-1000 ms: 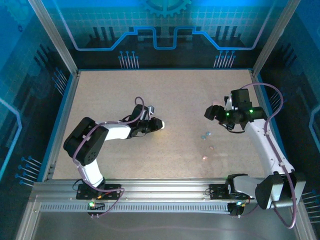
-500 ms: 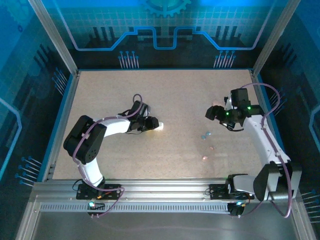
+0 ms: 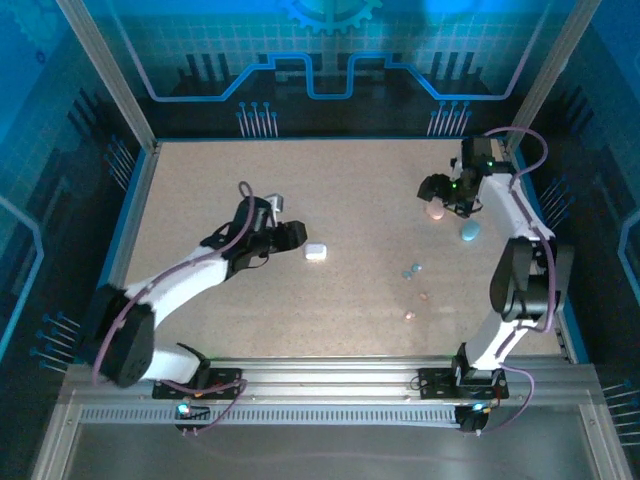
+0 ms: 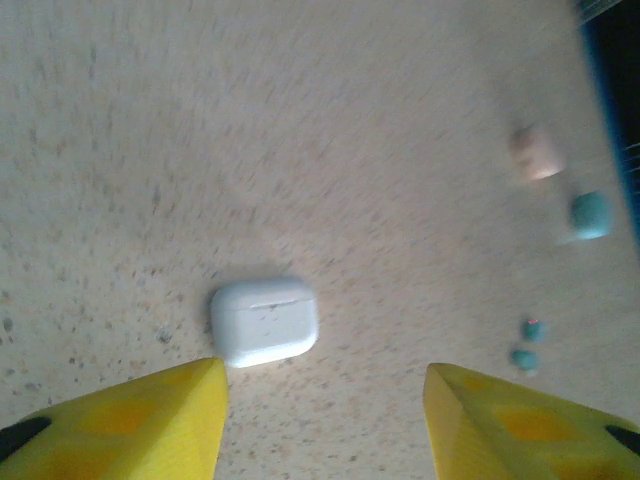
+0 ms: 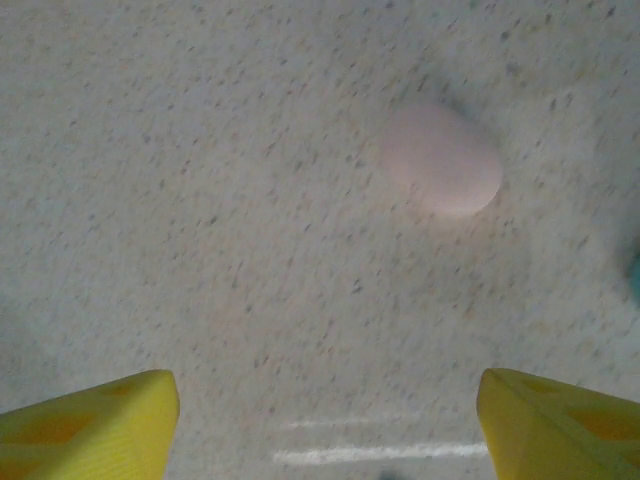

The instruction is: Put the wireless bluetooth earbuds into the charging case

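A shut white charging case [image 4: 264,322] lies on the table just beyond my left gripper [image 4: 320,415], which is open with nothing between its yellow fingers [image 4: 130,425]. From above, that case [image 3: 316,252] sits just right of the left gripper [image 3: 287,236]. Two pale blue earbuds [image 3: 412,270] and two pinkish ones [image 3: 424,296] lie loose at centre right. A rounded pink case [image 5: 442,158] lies ahead of my open right gripper [image 5: 325,425], apart from it. From above, the right gripper [image 3: 437,189] hovers just behind the pink case [image 3: 435,211].
A teal case [image 3: 469,232] lies right of the pink one, near the right arm. The left wrist view also takes in the pink case [image 4: 537,153], the teal case [image 4: 590,214] and the two blue earbuds [image 4: 527,343]. Blue table edge rails run along both sides.
My left gripper has opened, let go of the white case and drawn back to the left. The right arm has swung toward the far right corner, uncovering the teal case.
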You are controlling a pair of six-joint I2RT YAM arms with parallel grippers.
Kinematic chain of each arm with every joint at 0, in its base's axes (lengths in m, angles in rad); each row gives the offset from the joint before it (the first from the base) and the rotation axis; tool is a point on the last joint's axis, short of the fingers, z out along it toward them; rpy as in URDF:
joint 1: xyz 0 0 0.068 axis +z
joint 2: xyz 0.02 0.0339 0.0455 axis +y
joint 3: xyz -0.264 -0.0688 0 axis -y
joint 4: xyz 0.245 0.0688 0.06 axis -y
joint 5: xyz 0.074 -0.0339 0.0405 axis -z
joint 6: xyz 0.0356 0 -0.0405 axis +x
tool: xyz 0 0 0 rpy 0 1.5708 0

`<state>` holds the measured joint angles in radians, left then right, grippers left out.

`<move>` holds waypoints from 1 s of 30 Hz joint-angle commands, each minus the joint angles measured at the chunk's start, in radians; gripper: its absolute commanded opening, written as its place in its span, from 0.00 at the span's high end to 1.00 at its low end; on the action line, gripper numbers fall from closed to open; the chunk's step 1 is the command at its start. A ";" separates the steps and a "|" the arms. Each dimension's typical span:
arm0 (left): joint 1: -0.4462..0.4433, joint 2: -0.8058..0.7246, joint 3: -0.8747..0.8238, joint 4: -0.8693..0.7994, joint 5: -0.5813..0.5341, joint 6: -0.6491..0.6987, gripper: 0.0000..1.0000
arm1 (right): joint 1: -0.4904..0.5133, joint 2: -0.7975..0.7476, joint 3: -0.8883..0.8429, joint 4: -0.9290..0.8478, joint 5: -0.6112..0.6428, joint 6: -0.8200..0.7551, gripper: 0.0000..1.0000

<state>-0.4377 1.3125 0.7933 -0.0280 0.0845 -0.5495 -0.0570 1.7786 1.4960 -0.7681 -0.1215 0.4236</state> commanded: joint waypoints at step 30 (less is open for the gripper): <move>0.005 -0.466 -0.175 0.006 -0.015 0.025 0.21 | -0.056 0.506 0.445 -0.230 -0.146 -0.139 0.26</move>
<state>-0.4374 0.8494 0.6308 -0.0250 0.0643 -0.5232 -0.1051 2.3577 1.9881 -0.9604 -0.2214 0.2768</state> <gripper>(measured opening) 0.792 0.747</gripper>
